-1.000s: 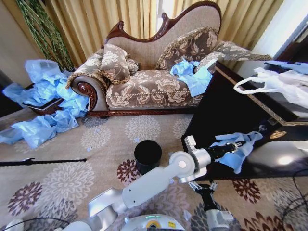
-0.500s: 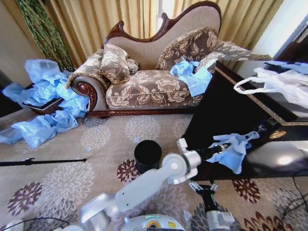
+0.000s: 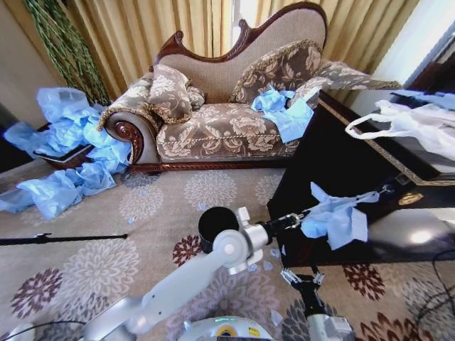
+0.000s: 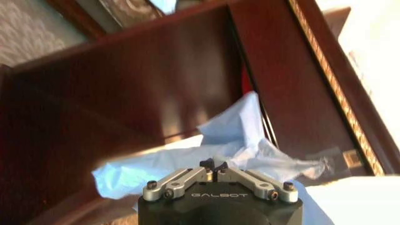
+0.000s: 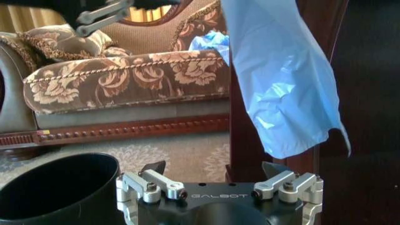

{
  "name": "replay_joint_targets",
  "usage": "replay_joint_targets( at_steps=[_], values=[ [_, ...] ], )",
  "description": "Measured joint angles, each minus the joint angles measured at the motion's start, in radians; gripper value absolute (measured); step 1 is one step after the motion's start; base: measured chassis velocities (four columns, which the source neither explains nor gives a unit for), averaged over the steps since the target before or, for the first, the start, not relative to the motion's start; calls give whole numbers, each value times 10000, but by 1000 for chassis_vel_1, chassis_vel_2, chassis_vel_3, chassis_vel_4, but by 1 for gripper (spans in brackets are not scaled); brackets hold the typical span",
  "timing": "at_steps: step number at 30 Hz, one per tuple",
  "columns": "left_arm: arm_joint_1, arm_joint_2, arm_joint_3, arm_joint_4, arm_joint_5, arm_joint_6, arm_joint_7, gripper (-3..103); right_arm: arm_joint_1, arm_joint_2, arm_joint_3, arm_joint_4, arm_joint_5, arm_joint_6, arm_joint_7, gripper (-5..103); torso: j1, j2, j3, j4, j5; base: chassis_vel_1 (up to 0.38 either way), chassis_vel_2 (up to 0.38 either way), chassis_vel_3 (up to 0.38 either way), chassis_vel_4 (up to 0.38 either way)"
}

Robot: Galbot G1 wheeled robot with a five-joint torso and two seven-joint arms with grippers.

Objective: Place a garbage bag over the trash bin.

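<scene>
The light blue garbage bag [image 3: 334,222] hangs crumpled at the front edge of the dark table [image 3: 334,160], one corner still stretched back to the table's side below the top. My left gripper [image 3: 297,219] is shut on the bag's near end, just right of the black round trash bin [image 3: 213,222] standing on the carpet. My left wrist partly covers the bin's rim. In the left wrist view the fingertips [image 4: 214,165] pinch the blue plastic [image 4: 240,136]. My right gripper [image 3: 301,275] is open, low near the table's corner. The right wrist view has the bag [image 5: 281,84] dangling above that gripper [image 5: 214,169] and the bin [image 5: 56,187] beside it.
A patterned sofa [image 3: 220,128] with blue bags [image 3: 284,110] on its seat stands behind. A big heap of blue bags [image 3: 64,156] lies at the left. A white handled bag [image 3: 412,124] rests on the table. A black rod [image 3: 64,239] lies on the carpet.
My left gripper has drawn back leftward toward the bin, pulling the blue bag along so it now stretches from the table's side. The right gripper has barely moved.
</scene>
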Motion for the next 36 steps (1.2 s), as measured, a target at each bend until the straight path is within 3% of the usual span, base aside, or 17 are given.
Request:
replay_joint_targets(
  at_steps=[8, 13, 17, 36],
  values=[
    [1429, 652, -1778, -794, -35, 66, -31, 0, -59, -96, 53, 268, 242, -133, 23, 100, 0, 0, 0, 2, -1, 0, 0, 0, 0],
    [2040, 959, -2299, -1150, -39, 89, -13, 0, -93, -45, 23, 345, 248, -142, 32, 100, 0, 0, 0, 0, -1, 0, 0, 0, 0],
    [3185, 1198, -3125, -1778, 33, 116, 42, 0, -155, -8, 4, 506, 287, -145, 54, 100, 0, 0, 0, 1, 0, 0, 0, 0, 0],
    [4408, 1564, -5130, -2680, -85, -10, -61, 0, -569, 55, 64, 1151, 404, 161, 205, 100, 0, 0, 0, 1, 2, 0, 0, 0, 0]
  ],
)
